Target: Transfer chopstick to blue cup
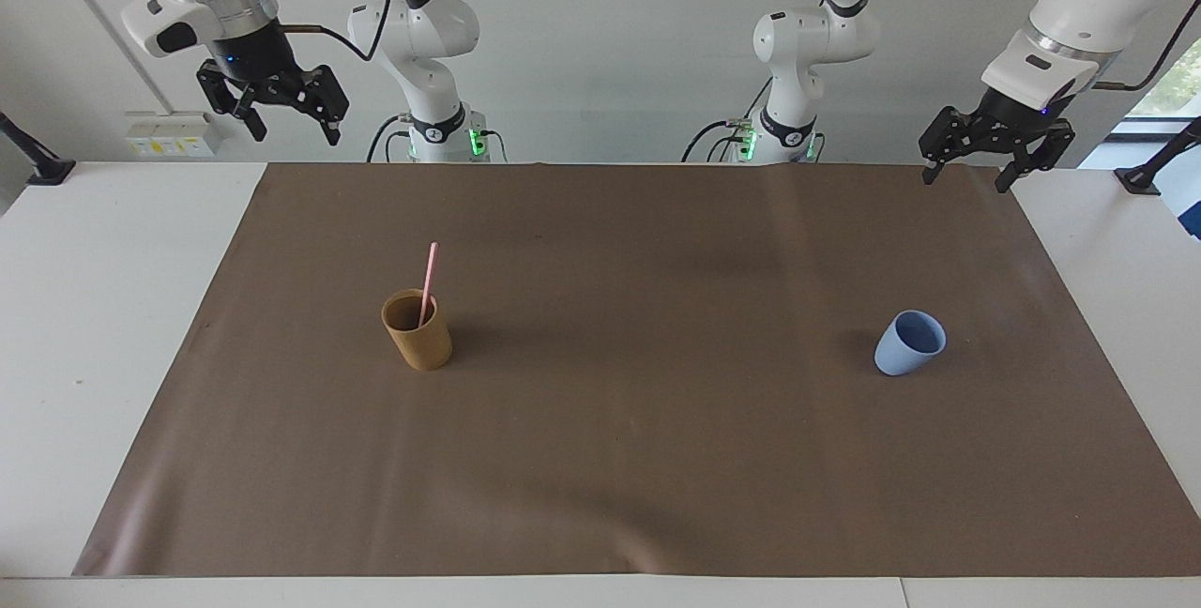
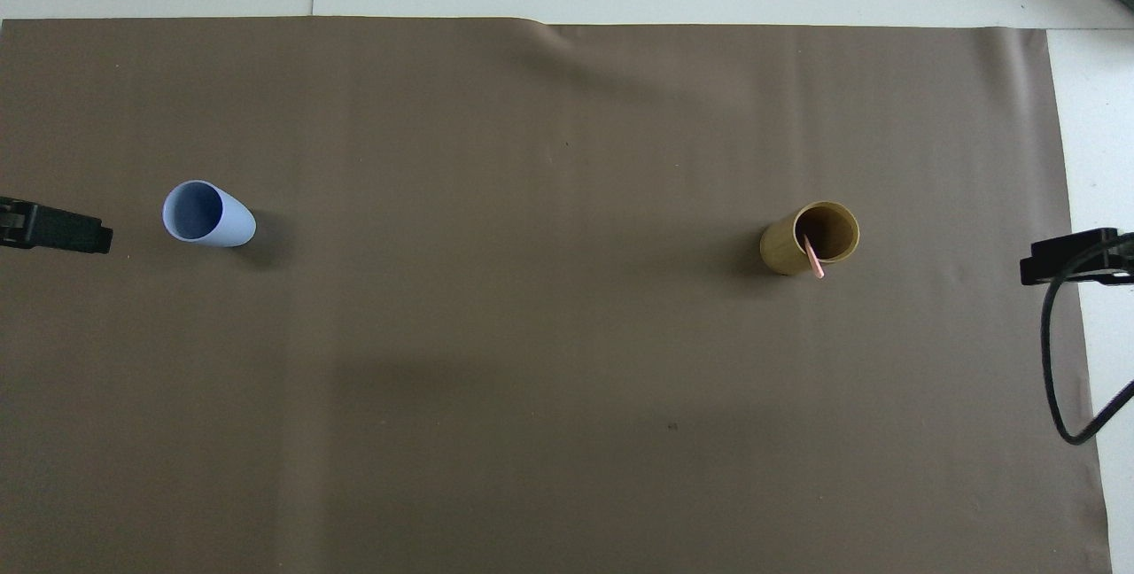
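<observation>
Two cups stand upright and well apart on the brown mat [image 1: 657, 458] that covers the table. In the facing view, the tan cup [image 1: 417, 342] sits left of centre and the blue cup [image 1: 909, 342] sits at mid-right. One pink chopstick [image 1: 429, 281] stands in the tan cup, leaning on its rim, with its upper half above the cup mouth. Nothing is in the blue cup.

Right gripper [image 1: 290, 126]: upper left of the facing view, raised over the mat's corner, fingers spread, holding nothing.

Left gripper [image 1: 967, 173]: upper right of the facing view, raised over the mat's other corner, fingers spread, holding nothing.

In the overhead view, only dark tips show at the frame's side edges.
</observation>
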